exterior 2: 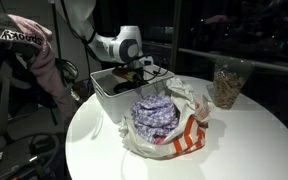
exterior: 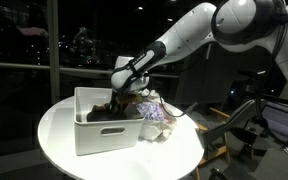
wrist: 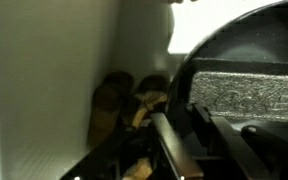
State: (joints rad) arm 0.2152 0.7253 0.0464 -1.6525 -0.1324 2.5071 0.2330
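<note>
In an exterior view, clothes (exterior 2: 24, 50) hang over a chair at the far left, off the bench (exterior 2: 246, 140). Next comes a white bin (exterior 2: 112, 97), standing on the round white bench. The arm reaches down from above and the hand (exterior 2: 137, 72) is lowered into the bin, below its rim. Just right of the bin, touching it, is a purple patterned cloth (exterior 2: 154, 115) in an orange-and-white bag (exterior 2: 187, 135). Further right, well apart, stands a jar (exterior 2: 227, 85) with brownish contents.

In the wrist view, the bin's white wall fills the left. Brown pieces (wrist: 134, 100) lie in the corner at the bottom of the bin, just left of a black object with a curved rim. Whether the hand touches them is hidden. The hand is partly open and closing; I cannot tell whether it is gripping anything yet.
</note>
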